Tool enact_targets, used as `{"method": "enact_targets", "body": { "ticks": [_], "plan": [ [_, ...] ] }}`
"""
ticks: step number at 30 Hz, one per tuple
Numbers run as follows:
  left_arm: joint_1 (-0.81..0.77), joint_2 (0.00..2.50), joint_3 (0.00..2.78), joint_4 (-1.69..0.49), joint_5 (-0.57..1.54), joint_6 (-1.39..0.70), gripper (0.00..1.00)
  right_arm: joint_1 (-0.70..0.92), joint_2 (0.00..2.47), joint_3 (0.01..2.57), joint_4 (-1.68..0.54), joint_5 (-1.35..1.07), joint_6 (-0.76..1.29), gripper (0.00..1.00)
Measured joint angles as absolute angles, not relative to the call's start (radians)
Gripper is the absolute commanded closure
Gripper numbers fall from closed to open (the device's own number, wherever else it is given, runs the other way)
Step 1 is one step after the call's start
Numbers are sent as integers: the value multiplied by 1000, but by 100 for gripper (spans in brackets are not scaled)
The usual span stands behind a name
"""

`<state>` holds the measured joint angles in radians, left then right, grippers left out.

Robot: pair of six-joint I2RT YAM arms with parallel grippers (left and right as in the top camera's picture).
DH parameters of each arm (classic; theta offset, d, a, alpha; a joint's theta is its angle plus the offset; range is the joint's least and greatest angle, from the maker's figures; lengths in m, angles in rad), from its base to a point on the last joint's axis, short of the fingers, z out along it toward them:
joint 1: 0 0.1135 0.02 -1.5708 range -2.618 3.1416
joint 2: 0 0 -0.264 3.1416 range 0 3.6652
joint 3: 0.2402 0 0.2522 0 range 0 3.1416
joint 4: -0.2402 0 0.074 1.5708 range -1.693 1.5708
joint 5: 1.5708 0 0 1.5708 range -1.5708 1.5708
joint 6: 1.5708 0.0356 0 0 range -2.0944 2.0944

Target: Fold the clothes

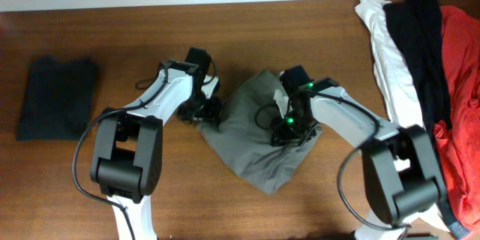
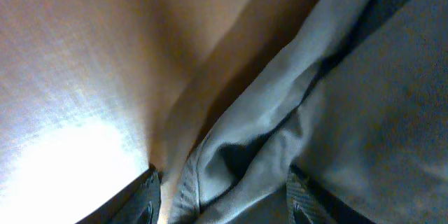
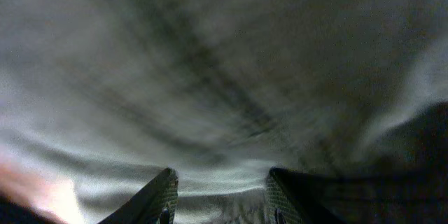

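Note:
The clothes [image 1: 259, 131] are one grey-khaki garment, lying bunched in the middle of the table. My left gripper [image 1: 207, 112] is at its left edge. In the left wrist view the jaws [image 2: 225, 199] are open around a stitched fold of the garment [image 2: 336, 105], with a wide stretch of table showing beside the left finger. My right gripper [image 1: 289, 131] is down on the garment's right part. In the right wrist view its jaws [image 3: 222, 192] are part open over the cloth [image 3: 224, 77], which fills the whole blurred view.
A small dark folded garment [image 1: 56, 97] lies at the far left. White [image 1: 390, 60], black [image 1: 424, 37] and red [image 1: 461, 97] garments are piled along the right edge. The wooden table [image 1: 112, 37] shows around them.

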<state>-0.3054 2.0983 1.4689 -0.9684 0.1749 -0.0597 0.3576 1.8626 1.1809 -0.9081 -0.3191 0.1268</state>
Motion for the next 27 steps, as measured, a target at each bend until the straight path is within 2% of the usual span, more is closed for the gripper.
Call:
{"method": "enact_targets", "body": {
  "ticks": [5,14,16,19,22,23,27],
  "plan": [
    [-306,2104,1452,-1129,232,-60,51,351,1898,1180,-895,-218,120,55],
    [-310,2102,1448,-1037,331,-45,48,300,1897,1193,-835,7,104,53],
    [-307,2101,1451,-1002,354,-44,43,299,1897,1194,-832,26,104,53],
    [-294,2099,1459,-929,408,-43,22,299,1897,1194,-831,41,104,53],
    [-284,2091,1467,-850,479,-39,13,299,1897,1194,-829,49,103,53],
    [-282,2088,1470,-837,500,-37,5,299,1897,1194,-829,49,104,53],
    [-281,2077,1473,-818,563,-24,1,299,1897,1194,-829,49,104,53]
  ]
}}
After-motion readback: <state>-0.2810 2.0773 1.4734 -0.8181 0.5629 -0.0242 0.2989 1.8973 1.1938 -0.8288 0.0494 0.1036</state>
